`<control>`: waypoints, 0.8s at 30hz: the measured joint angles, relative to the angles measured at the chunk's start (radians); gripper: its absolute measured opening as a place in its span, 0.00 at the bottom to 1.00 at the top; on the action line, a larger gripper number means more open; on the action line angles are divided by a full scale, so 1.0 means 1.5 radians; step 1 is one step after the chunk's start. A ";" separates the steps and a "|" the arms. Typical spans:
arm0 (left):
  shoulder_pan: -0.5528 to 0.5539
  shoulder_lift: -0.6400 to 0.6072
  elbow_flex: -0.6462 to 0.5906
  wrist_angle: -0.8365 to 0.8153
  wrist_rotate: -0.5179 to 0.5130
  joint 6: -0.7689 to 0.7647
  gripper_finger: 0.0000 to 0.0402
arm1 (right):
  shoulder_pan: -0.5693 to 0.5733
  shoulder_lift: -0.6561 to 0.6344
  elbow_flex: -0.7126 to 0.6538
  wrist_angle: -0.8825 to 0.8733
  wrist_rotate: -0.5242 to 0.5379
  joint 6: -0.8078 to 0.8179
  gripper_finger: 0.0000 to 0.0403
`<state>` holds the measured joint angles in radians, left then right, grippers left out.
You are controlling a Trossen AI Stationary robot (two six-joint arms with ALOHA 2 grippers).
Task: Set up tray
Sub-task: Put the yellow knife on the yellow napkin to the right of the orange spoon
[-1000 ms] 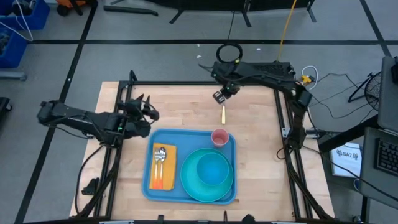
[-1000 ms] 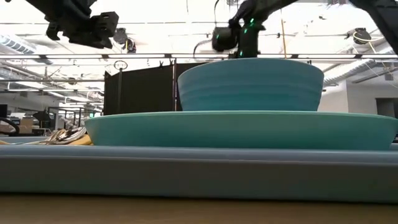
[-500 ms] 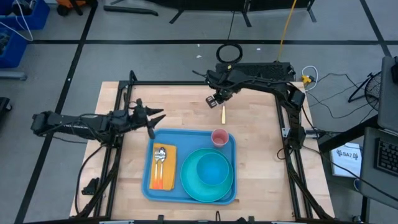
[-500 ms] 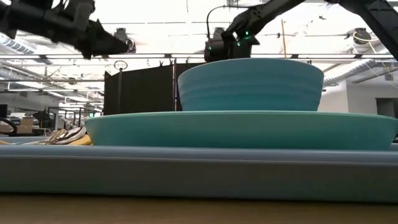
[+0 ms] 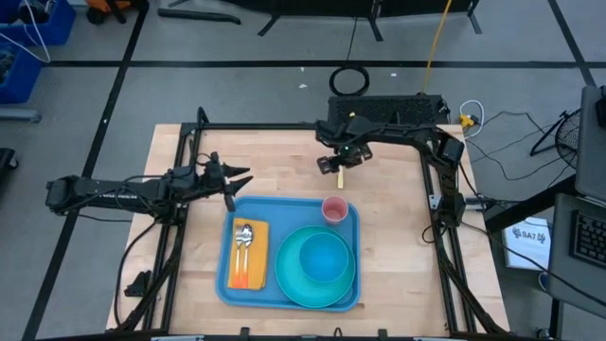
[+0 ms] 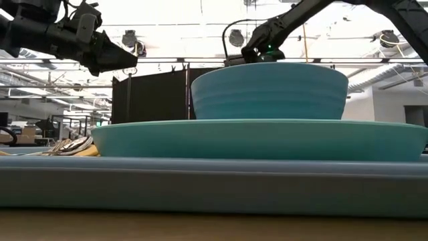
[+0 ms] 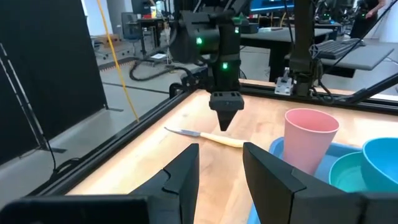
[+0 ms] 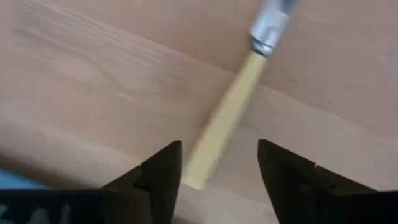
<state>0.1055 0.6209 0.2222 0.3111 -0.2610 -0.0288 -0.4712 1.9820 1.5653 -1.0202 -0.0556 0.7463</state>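
The blue tray (image 5: pixel 230 284) lies on the wooden table. It holds an orange napkin (image 5: pixel 248 270) with a spoon and fork, a turquoise plate (image 5: pixel 289 279) with a bowl (image 5: pixel 322 256) on it, and a pink cup (image 5: pixel 334 208). A yellow-handled knife (image 8: pixel 224 124) lies flat on the table beyond the tray. My right gripper (image 8: pixel 217 149) points down over it, open, one finger on each side of the handle without touching it. My left gripper (image 5: pixel 235 180) hovers open over the tray's far left corner, with nothing between its fingers.
A black metal frame (image 5: pixel 284 127) runs around the table's edges. Bare wood lies to the left of the tray (image 5: pixel 189 256) and to its right (image 5: pixel 398 256). Cables and floor lie beyond the far edge.
My right gripper has gone toward the table's near edge and down, and now stands over the knife's handle. My left gripper has reached toward the tray's far left corner and come a little lower. The knife and the things on the tray have stayed where they were.
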 joint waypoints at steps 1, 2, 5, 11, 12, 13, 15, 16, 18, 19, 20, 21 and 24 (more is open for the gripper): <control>0.000 0.000 0.000 0.000 0.000 0.000 0.32 | -0.001 0.000 -0.007 0.004 0.000 0.007 0.54; 0.000 0.000 0.000 0.000 0.000 -0.004 0.32 | -0.003 0.000 -0.014 0.011 -0.001 0.015 0.55; 0.000 0.000 0.000 0.000 0.000 -0.007 0.32 | -0.008 0.000 -0.037 0.041 -0.001 0.023 0.58; 0.000 0.000 0.000 0.000 0.000 -0.012 0.32 | -0.009 0.000 -0.065 0.088 -0.019 0.036 0.55; 0.000 0.000 0.000 0.000 0.000 -0.012 0.32 | -0.009 0.000 -0.070 0.090 -0.021 0.036 0.55; 0.000 0.000 0.000 0.000 0.000 -0.012 0.32 | -0.008 0.000 -0.075 0.093 -0.021 0.036 0.55; 0.000 0.000 0.000 0.000 0.000 -0.013 0.32 | -0.008 0.000 -0.087 0.103 -0.031 0.040 0.54; 0.000 0.000 0.000 0.000 0.000 -0.013 0.32 | -0.009 0.000 -0.095 0.114 -0.037 0.046 0.54; 0.000 0.000 0.000 0.000 0.000 -0.013 0.32 | -0.008 0.000 -0.114 0.139 -0.052 0.060 0.54; 0.000 0.000 0.000 0.000 0.000 -0.013 0.32 | -0.007 0.000 -0.121 0.150 -0.052 0.066 0.54; 0.000 0.001 0.000 0.000 0.000 -0.015 0.32 | -0.006 -0.002 -0.129 0.163 -0.052 0.069 0.54; 0.000 0.000 0.000 0.000 0.000 -0.015 0.32 | -0.006 -0.003 -0.135 0.175 -0.052 0.073 0.54; 0.000 0.001 0.000 -0.002 -0.001 -0.015 0.32 | -0.005 -0.005 -0.150 0.198 -0.060 0.087 0.52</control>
<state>0.1055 0.6216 0.2222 0.3077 -0.2619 -0.0513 -0.4786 1.9747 1.3410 -0.7226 -0.1452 0.8773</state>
